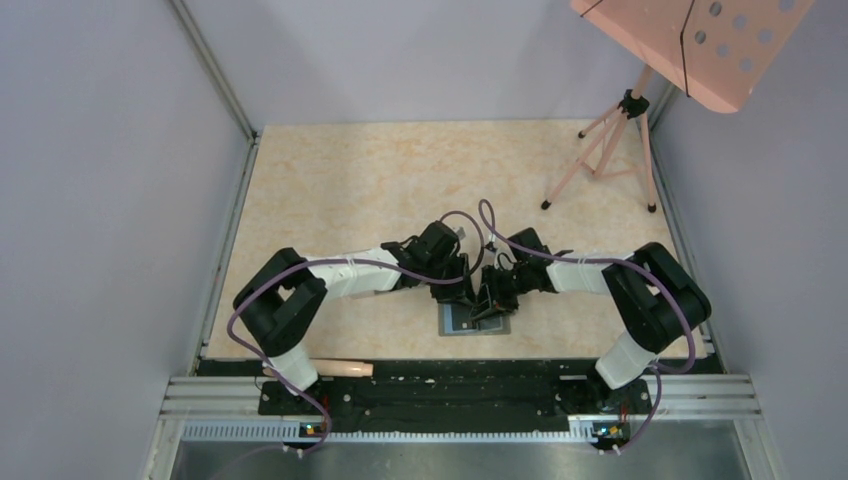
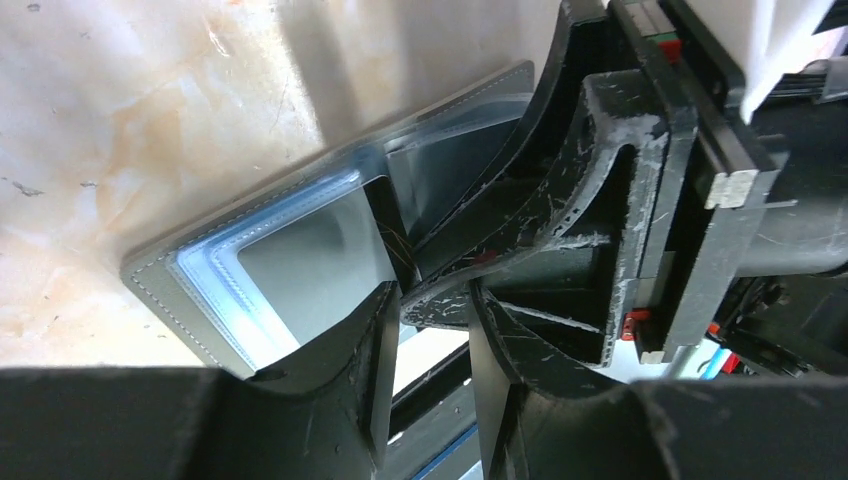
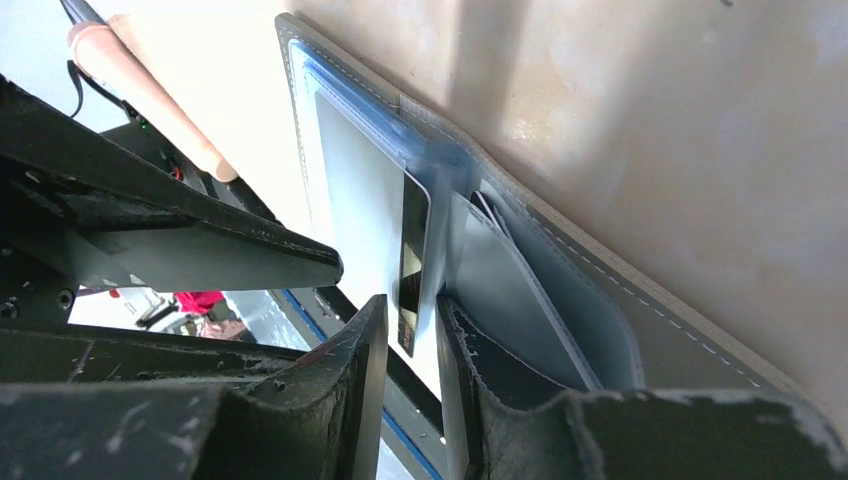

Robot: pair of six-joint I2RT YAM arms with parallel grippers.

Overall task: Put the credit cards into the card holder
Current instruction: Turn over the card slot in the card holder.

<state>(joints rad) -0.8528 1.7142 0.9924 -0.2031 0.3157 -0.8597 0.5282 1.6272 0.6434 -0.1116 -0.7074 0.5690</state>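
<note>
The card holder (image 1: 455, 322), a gray bifold wallet, lies open on the table near the front edge, blue-gray inside up. It also shows in the left wrist view (image 2: 300, 250) and the right wrist view (image 3: 350, 180). One black credit card (image 3: 411, 255) stands on edge at the wallet's pocket, its near end between my right gripper's (image 3: 412, 325) jaws, which stand narrowly apart with a gap beside the card. My left gripper (image 2: 432, 330) is open and empty over the wallet, its tips close to the right gripper (image 1: 490, 300). Both grippers meet above the wallet, the left gripper (image 1: 462, 283) on the left. Edges of other cards are visible in the pocket.
A peach-coloured stick (image 1: 335, 368) lies along the table's front edge and shows in the right wrist view (image 3: 140, 90). A pink tripod (image 1: 600, 150) stands at the back right under a pink perforated board (image 1: 690, 40). Walls close in the left and right sides.
</note>
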